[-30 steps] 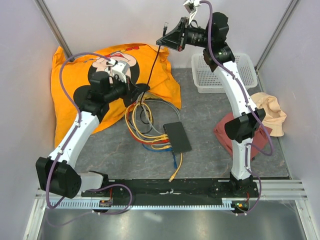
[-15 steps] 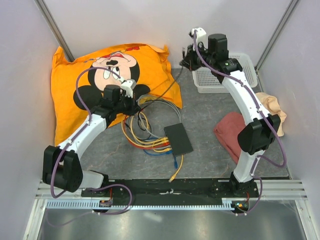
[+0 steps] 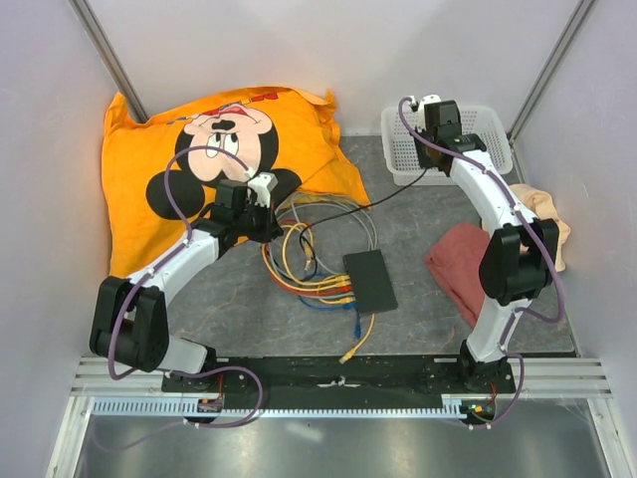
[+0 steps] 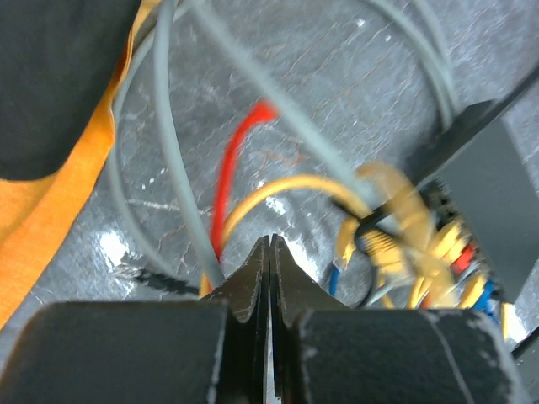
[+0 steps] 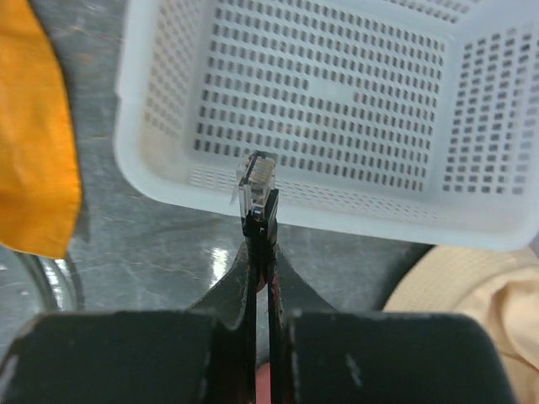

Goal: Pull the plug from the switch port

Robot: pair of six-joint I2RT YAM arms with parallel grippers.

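Observation:
The flat black switch (image 3: 370,281) lies on the grey floor with yellow, red and blue cables (image 3: 318,284) plugged into its left edge. It also shows in the left wrist view (image 4: 493,189). My right gripper (image 3: 428,157) is shut on a black cable (image 3: 378,199) just behind its clear plug (image 5: 257,181). In the right wrist view the gripper (image 5: 261,231) holds the plug free, over the near rim of the white mesh basket (image 5: 379,215). My left gripper (image 3: 271,221) is shut and empty above the cable loops; the left wrist view shows it (image 4: 269,240) too.
An orange cartoon-print cloth (image 3: 179,149) covers the back left. The basket (image 3: 398,164) stands at the back right. A red cloth (image 3: 458,264) and a beige cloth (image 3: 542,224) lie at the right. Loose yellow (image 3: 343,354) and blue (image 3: 356,324) plugs lie near the switch.
My right arm has come down from high up with the black cable's plug to the basket's near edge. My left arm has moved down over the cables. The switch has shifted slightly right.

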